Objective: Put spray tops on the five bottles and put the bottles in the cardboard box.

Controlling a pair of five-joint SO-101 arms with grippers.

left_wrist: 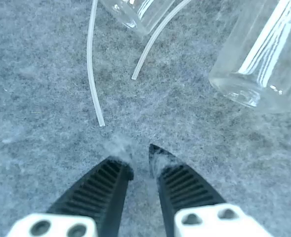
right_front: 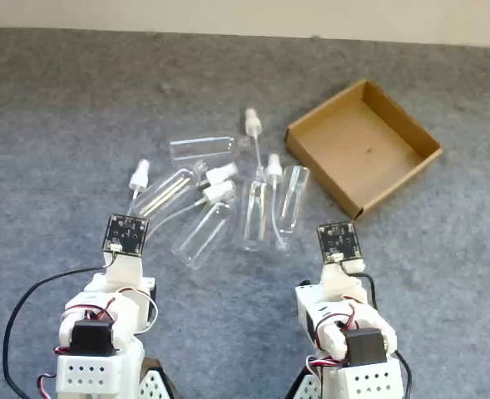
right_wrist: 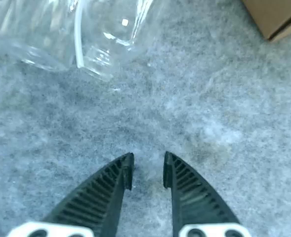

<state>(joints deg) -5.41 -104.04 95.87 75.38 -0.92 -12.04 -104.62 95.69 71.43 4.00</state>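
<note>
Bottles (right_front: 203, 233) lie mid-tabletop, just ahead of both grippers.
Left gripper (left_wrist: 141, 159) and right gripper (right_wrist: 147, 169) are slightly parted and empty; the cardboard box (right_front: 398, 170) sits far-right.

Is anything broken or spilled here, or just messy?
Nothing looks broken or spilled. The bottles lie on their sides in a cluster with spray tops scattered among them; the cardboard box sits turned at an angle.

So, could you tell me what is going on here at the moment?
Nothing is being handled yet. The left gripper and right gripper are both empty, jaws slightly apart, close to the table. The bottles and spray tops lie loose in front of them, and the box holds nothing.
</note>
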